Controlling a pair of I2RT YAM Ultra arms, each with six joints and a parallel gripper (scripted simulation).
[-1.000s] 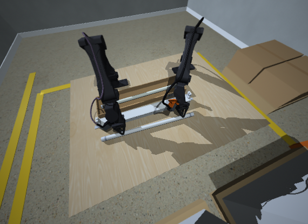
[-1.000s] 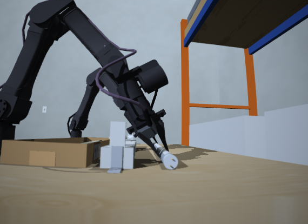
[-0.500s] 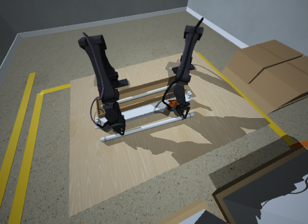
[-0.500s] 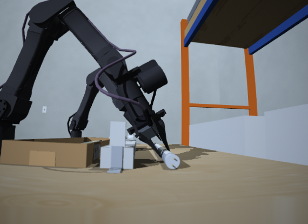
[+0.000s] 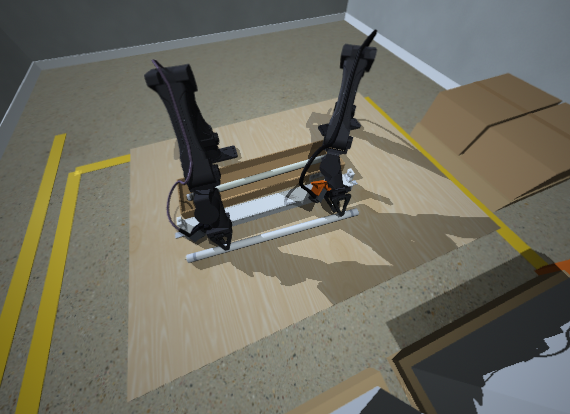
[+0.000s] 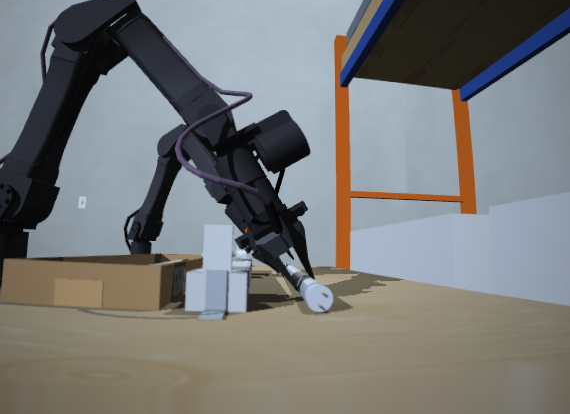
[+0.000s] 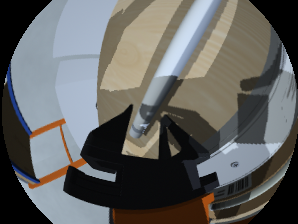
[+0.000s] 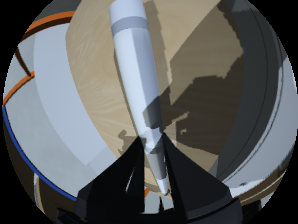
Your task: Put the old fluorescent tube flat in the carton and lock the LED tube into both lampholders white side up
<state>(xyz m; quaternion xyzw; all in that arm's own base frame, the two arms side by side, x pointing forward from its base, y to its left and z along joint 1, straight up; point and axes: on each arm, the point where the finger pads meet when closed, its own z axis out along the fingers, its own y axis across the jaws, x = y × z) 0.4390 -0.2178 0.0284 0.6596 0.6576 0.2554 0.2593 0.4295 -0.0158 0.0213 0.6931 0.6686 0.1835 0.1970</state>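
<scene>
The bench [image 5: 200,311] [image 6: 250,356] [image 7: 125,50] [image 8: 90,50] lay beneath everything, with the right arm [image 5: 182,121] [image 6: 165,66] and left arm [image 5: 345,96] [image 6: 162,196] reaching across the carton [image 5: 280,158] [image 6: 125,281] [image 7: 270,200]. The fixture [image 5: 262,206] [image 6: 215,291] [image 7: 232,165] [image 8: 280,125] stood just beside the carton, between it and the LED tube [image 5: 295,231] [image 6: 317,297] [image 7: 185,45] [image 8: 135,65]. That tube was out of the fixture, low over the bench and roughly parallel to it; whether it touched the wood could not be told. The old tube [image 5: 270,173] [image 7: 245,196] was inside the carton, lengthwise. The right gripper [image 5: 227,246] [image 6: 302,281] [image 8: 152,137] was pinching the LED tube near one end. The left gripper [image 5: 341,212] [image 7: 147,112], near the other end, had its fingers spread around the tube without gripping it.
</scene>
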